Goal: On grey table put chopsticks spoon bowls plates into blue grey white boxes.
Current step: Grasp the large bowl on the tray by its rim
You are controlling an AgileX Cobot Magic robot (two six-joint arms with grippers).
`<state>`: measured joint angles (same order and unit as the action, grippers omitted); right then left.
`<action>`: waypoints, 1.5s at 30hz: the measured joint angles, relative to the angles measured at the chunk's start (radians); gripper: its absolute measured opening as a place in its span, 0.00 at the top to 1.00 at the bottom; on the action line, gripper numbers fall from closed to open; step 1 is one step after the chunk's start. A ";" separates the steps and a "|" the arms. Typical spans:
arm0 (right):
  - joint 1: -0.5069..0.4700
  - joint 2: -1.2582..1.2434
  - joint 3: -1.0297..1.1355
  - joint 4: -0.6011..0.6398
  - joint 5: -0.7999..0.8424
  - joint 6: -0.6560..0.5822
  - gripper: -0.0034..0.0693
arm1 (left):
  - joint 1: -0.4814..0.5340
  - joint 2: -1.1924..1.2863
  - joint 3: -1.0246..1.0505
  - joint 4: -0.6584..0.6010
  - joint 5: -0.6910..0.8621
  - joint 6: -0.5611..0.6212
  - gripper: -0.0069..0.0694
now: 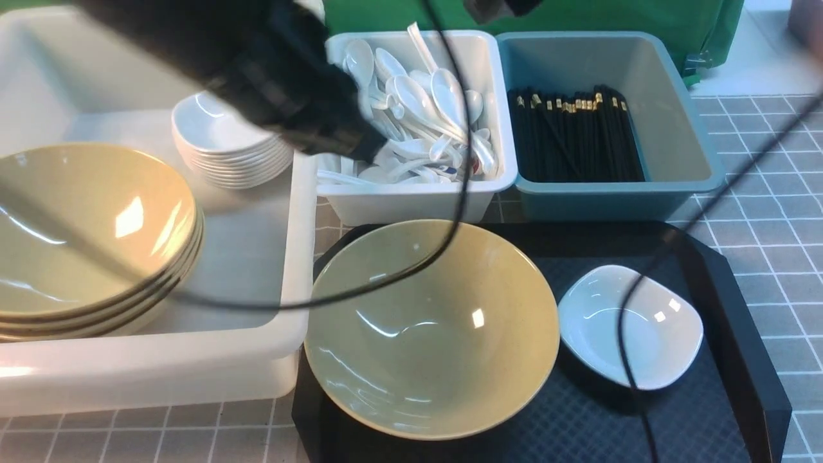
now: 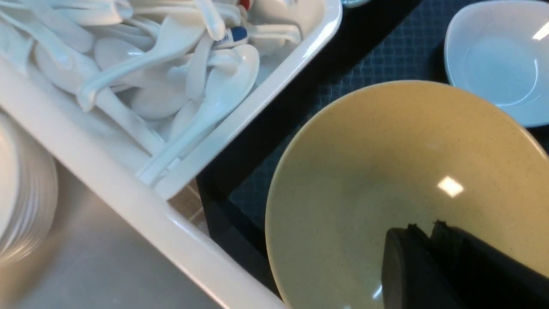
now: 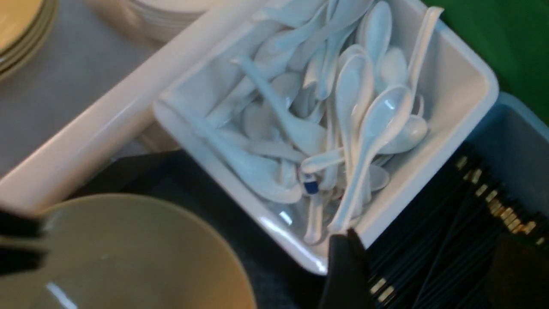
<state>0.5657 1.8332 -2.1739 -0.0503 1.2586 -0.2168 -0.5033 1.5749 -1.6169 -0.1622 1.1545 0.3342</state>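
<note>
An olive-yellow bowl [image 1: 431, 328] and a small white plate [image 1: 630, 325] sit on a black tray [image 1: 739, 360] on the grey table [image 1: 771, 212]. My left gripper [image 2: 424, 225] hangs above the bowl [image 2: 364, 163], its fingers together with nothing between them. My right gripper [image 3: 429, 257] is open above the chopsticks [image 3: 433, 214], which lie in the blue-grey box [image 1: 669, 128]. The small white box [image 1: 411, 199] holds several spoons [image 1: 418, 103]. The large white tub [image 1: 161, 360] holds a stack of bowls [image 1: 83, 231] and a stack of plates [image 1: 225, 141].
My left arm [image 1: 257, 71] crosses the upper left of the front view and hides part of the tub and the spoon box. Black cables [image 1: 450, 193] hang across the bowl and the plate on the tray. A green cloth [image 1: 578, 16] lies behind the boxes.
</note>
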 joint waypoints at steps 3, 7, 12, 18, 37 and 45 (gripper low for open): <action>0.026 -0.073 0.091 0.007 0.001 -0.013 0.43 | 0.000 0.075 -0.058 0.000 0.053 0.014 0.78; 0.076 -0.220 0.288 0.018 0.002 -0.021 0.55 | 0.000 0.196 -0.118 0.011 0.079 0.080 0.58; 0.092 -0.358 0.483 0.021 0.003 -0.015 0.64 | 0.000 0.314 -0.129 0.063 0.031 0.173 0.38; 0.092 -0.475 0.657 0.015 0.003 -0.005 0.66 | 0.000 0.413 -0.132 0.117 -0.029 0.185 0.32; 0.092 -0.519 0.686 0.005 -0.013 -0.010 0.65 | -0.008 0.492 -0.152 -0.009 0.012 0.108 0.84; 0.092 -0.519 0.686 0.004 -0.019 -0.019 0.68 | -0.013 0.378 -0.282 -0.051 0.068 0.075 0.90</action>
<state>0.6577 1.3144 -1.4882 -0.0464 1.2400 -0.2360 -0.5163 1.9533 -1.8989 -0.2128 1.2228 0.4096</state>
